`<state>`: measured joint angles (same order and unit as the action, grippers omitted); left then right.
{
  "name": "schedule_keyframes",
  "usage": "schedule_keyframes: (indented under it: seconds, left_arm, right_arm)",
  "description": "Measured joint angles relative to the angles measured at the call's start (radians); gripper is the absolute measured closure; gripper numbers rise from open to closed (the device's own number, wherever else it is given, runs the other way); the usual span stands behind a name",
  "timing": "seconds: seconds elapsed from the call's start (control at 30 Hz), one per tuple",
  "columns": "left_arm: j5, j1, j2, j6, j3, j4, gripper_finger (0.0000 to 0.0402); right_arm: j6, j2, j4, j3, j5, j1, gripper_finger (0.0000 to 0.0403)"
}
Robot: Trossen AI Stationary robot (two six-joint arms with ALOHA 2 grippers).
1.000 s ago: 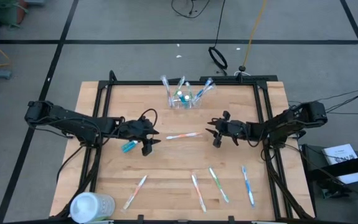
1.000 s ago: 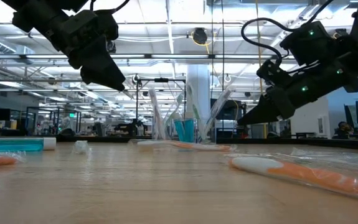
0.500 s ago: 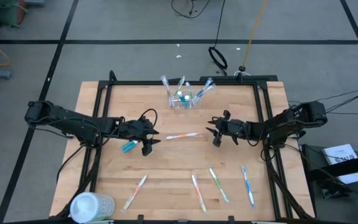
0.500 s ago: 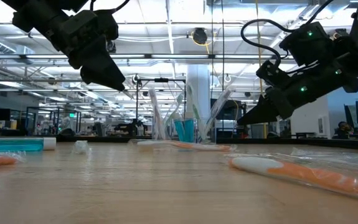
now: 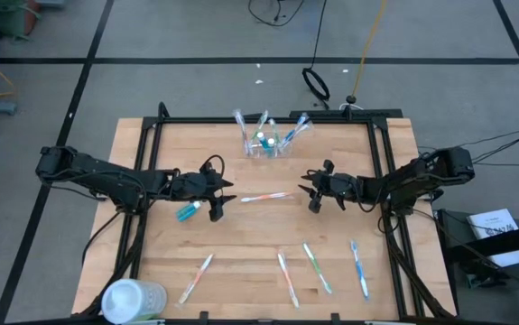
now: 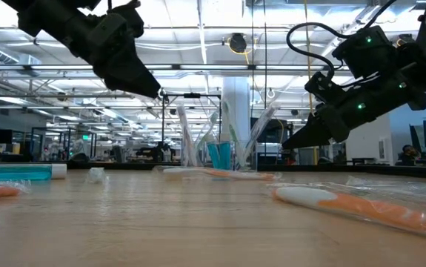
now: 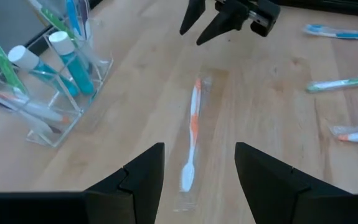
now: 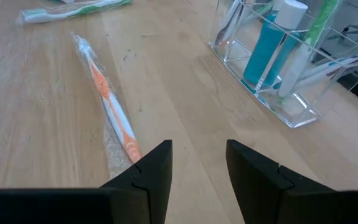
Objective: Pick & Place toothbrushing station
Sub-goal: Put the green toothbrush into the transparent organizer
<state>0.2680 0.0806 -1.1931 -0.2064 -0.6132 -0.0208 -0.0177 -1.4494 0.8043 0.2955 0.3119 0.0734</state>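
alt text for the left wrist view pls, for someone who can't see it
An orange-and-white toothbrush in a clear wrapper lies on the wooden table just beyond the left gripper, whose jaws stand open and empty. A clear plastic holder with blue toothpaste tubes and toothbrushes stands to one side, and the right gripper hovers open past the brush's far end.

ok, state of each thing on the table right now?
Left gripper: jaws open, empty, above table.
Right gripper: jaws open, empty.
Orange toothbrush: wrapped, flat between the grippers.
Cup: upright, holding brushes and tubes.
Tube: lying flat.
Container: at table corner.
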Motion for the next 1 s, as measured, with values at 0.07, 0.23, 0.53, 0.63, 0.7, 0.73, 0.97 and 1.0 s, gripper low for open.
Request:
schedule_keyframes:
  seconds: [0.07,0.23,0.53,0.63,0.7,0.73,0.97,1.0]
  left_arm:
    - [0.002,-0.001,0.0,0.006,0.0,-0.003,0.0199]
    - [0.004,-0.001,0.0,0.028,0.0,-0.026,0.0199]
    - [0.005,-0.001,0.0,0.074,0.0,-0.059,0.0199]
    - [-0.006,-0.001,0.0,0.074,0.0,-0.058,0.0199]
    - [-0.045,-0.001,0.0,0.074,0.0,-0.042,0.0199]
    - [-0.075,-0.001,0.0,0.074,0.0,-0.024,0.0199]
    - [-0.178,0.011,0.0,-0.047,0.0,0.205,0.0199]
    - [-0.162,0.014,0.0,-0.038,0.0,0.237,0.0199]
  right_arm:
    - [0.0,0.0,0.0,0.0,0.0,0.0,0.0261]
    - [-0.016,0.0,0.004,0.0,0.0,0.0,0.0261]
    - [-0.023,0.0,0.051,0.001,-0.035,-0.01,0.0261]
    - [-0.037,0.0,0.051,0.001,-0.031,-0.01,0.0261]
    - [-0.051,0.0,0.051,0.001,-0.031,-0.01,0.0261]
    - [-0.053,0.0,0.051,0.001,-0.031,-0.01,0.0261]
    - [-0.052,0.0,0.051,0.001,-0.03,-0.01,0.0261]
    - [-0.052,0.0,0.051,0.001,-0.03,-0.01,0.0261]
